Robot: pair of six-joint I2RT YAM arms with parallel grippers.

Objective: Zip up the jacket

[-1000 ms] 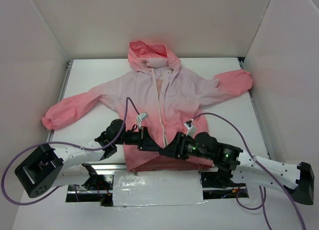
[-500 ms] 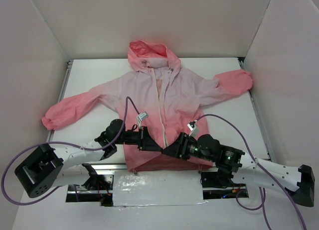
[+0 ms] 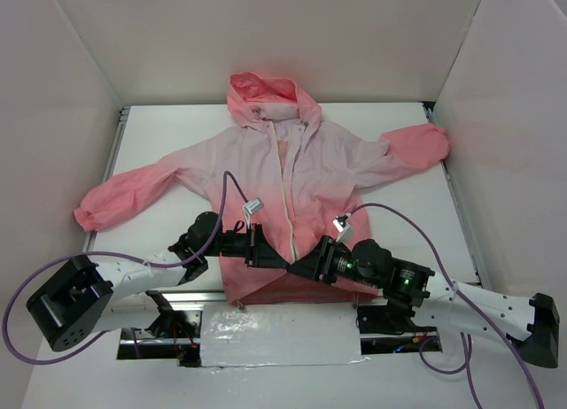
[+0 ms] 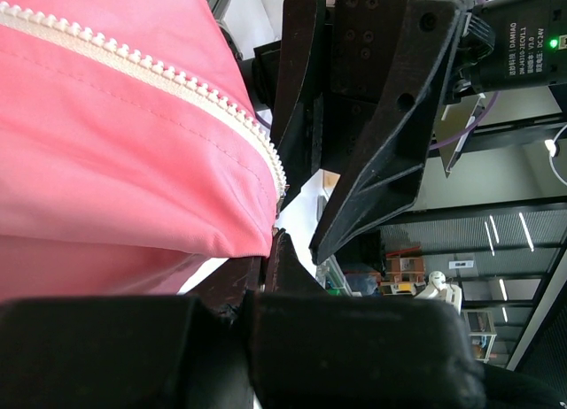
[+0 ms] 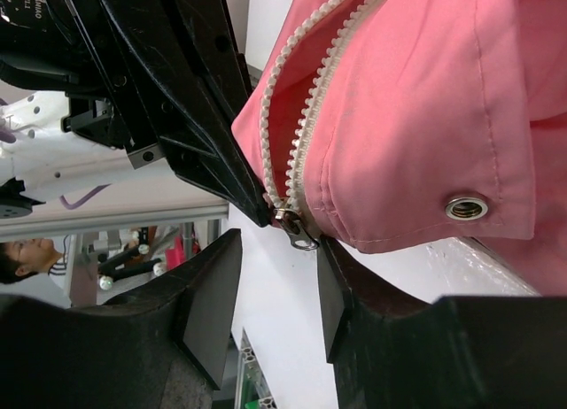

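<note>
Zipping not begun: slider (image 5: 299, 229) loose inside half-open right gripper (image 5: 276, 276); left gripper (image 4: 270, 267) clamped shut on jacket hem (image 4: 133, 188).

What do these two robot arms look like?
The left arm and right arm have white links, black joints and looping purple cables. The left gripper and right gripper have black wedge-shaped fingers. Green lights glow on the right arm.

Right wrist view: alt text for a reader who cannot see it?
A coral-pink jacket hem with a white zipper fills the upper right, metal slider at its lower end. The jaws of the right gripper stand apart either side of it; the left gripper meets the hem from the upper left.
</note>
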